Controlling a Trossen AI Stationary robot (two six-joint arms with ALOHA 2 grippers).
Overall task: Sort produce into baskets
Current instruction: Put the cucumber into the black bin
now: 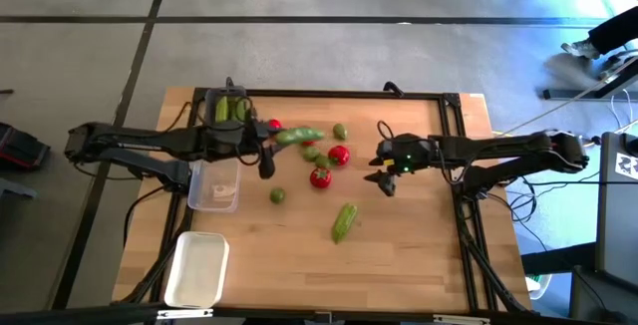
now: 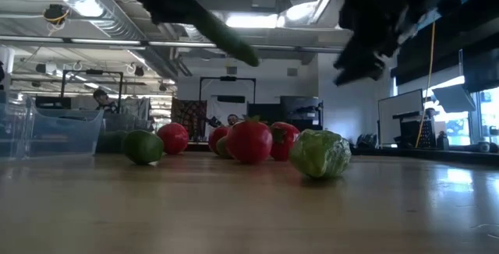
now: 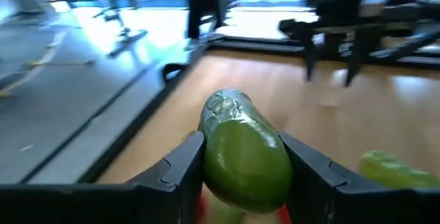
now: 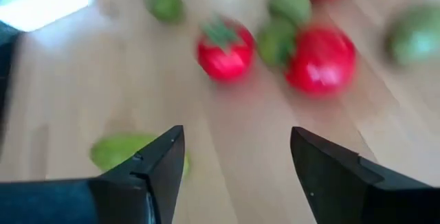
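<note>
— What has your left tool [image 1: 267,144] got?

— My left tool is closed around a light-green cucumber [image 1: 299,135], one finger on each side of it, carried in the air above the middle of the table [image 1: 419,265]. The low view shows it hanging clear of the wood.

— And the right one?

— My right tool [image 1: 382,168] hovers right of the pile, fingers spread wide, gripping nothing.

— Count the produce for me.

— Cucumbers: the one I hold, one lying alone on the table [image 1: 343,221] toward the near edge, and at least two in the dark grey basket [image 1: 210,98] at the far left corner; I cannot tell the exact number there. Tomatoes: four, one by the dark basket [image 1: 274,125], one partly hidden under the cucumber I hold and two close together in the middle [image 1: 338,156] [image 1: 320,176]. Small green fruits: I make out four, one far [image 1: 340,132], two beside the tomatoes [image 1: 313,153], one apart on the near left [image 1: 277,195].

— Baskets?

— Three, all down the left side: the dark one, the clear basket [image 1: 215,185] in the middle, the white basket [image 1: 196,269] at the near left corner.

— Room to move?

— The whole right side of the table is bare wood. The pile sits between my two tools, well apart from every edge.
</note>
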